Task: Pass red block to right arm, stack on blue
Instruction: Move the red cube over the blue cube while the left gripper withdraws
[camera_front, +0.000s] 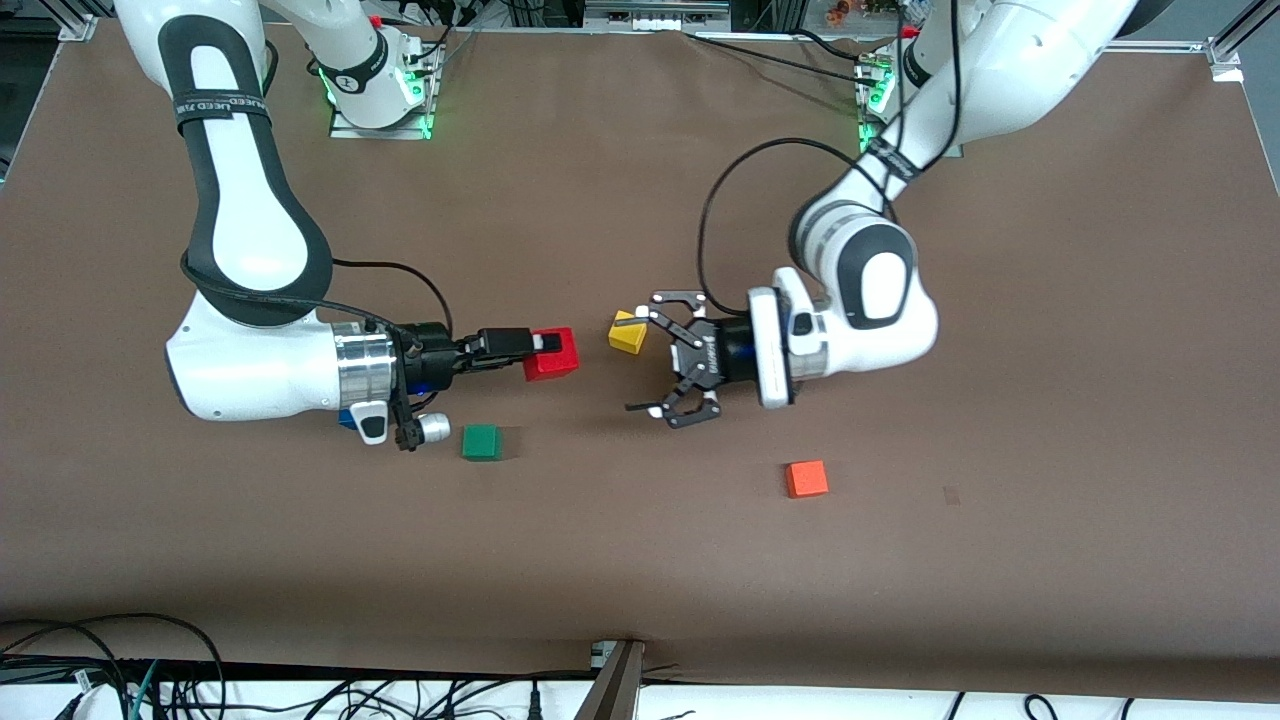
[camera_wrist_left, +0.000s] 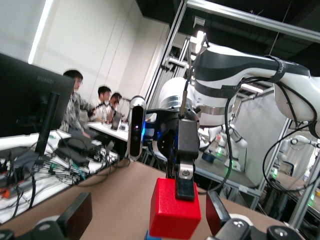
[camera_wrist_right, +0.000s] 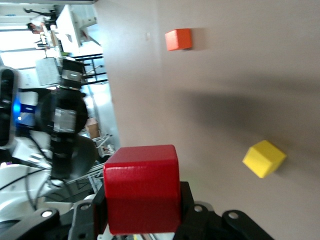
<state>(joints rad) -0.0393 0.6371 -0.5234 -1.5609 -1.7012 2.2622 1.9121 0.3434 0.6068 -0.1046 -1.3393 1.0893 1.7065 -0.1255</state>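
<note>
My right gripper (camera_front: 548, 345) is shut on the red block (camera_front: 551, 353) and holds it above the table, between the green and yellow cubes. In the right wrist view the red block (camera_wrist_right: 142, 187) fills the space between the fingers. My left gripper (camera_front: 640, 365) is open and empty, facing the red block across a short gap, next to the yellow cube. The left wrist view shows the red block (camera_wrist_left: 175, 212) just ahead of its spread fingers (camera_wrist_left: 75, 216). The blue cube (camera_front: 346, 418) is mostly hidden under my right arm's wrist; a blue sliver (camera_wrist_left: 152, 235) shows below the red block.
A green cube (camera_front: 481, 442) lies nearer the front camera than my right gripper. A yellow cube (camera_front: 628, 333) lies by my left gripper and also shows in the right wrist view (camera_wrist_right: 264, 158). An orange cube (camera_front: 806, 479) lies toward the left arm's end and shows in the right wrist view (camera_wrist_right: 178, 39).
</note>
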